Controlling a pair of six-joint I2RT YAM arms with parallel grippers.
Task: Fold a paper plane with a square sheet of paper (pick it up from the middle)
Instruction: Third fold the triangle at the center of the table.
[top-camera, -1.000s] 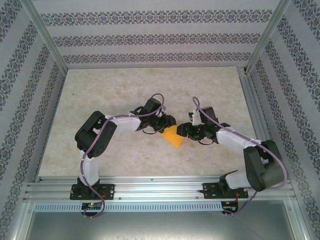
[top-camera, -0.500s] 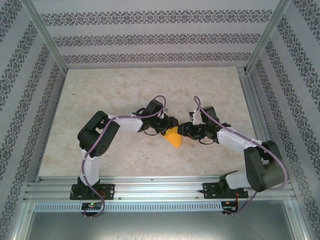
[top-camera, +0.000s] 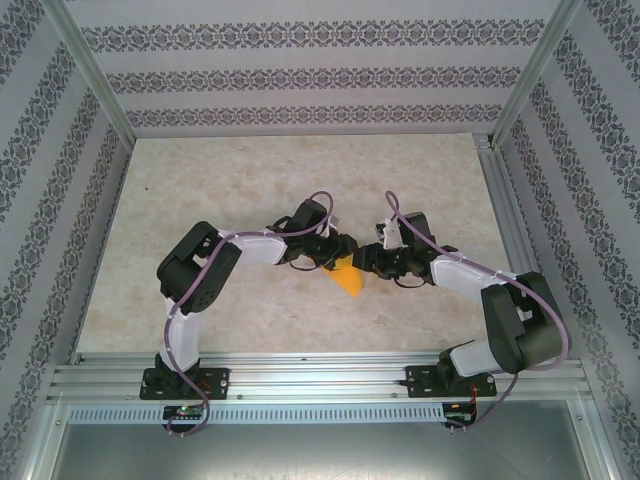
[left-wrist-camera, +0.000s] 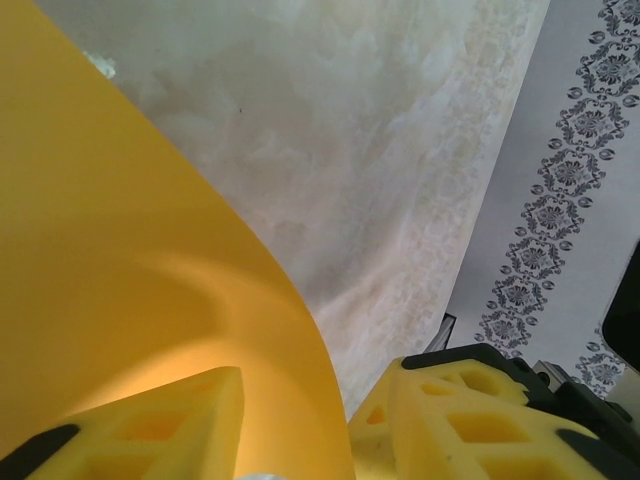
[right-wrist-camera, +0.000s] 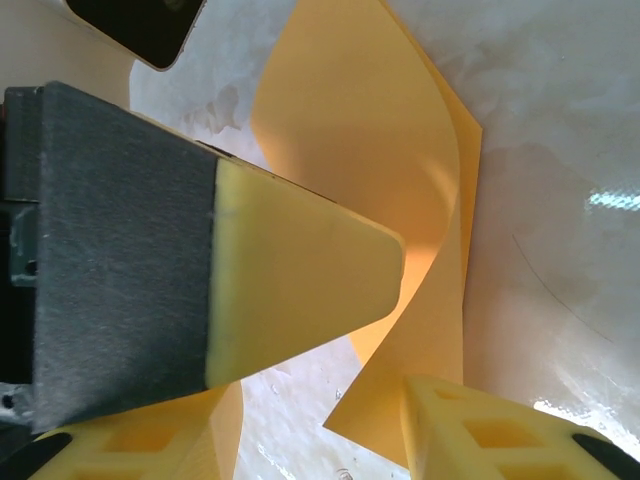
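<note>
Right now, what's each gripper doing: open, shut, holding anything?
Left gripper: open, with the thin orange-yellow square sheet of paper curling up between its fingers.
Right gripper: open, holding nothing.

The left gripper (top-camera: 343, 247) now sits closer to the right gripper (top-camera: 366, 258), covering more of the square sheet of paper (top-camera: 349, 279) below them.

We see the thin orange-yellow square sheet of paper (top-camera: 349, 277) mid-table (top-camera: 250, 170), between the left gripper (top-camera: 338, 250) and the right gripper (top-camera: 368, 258).
</note>
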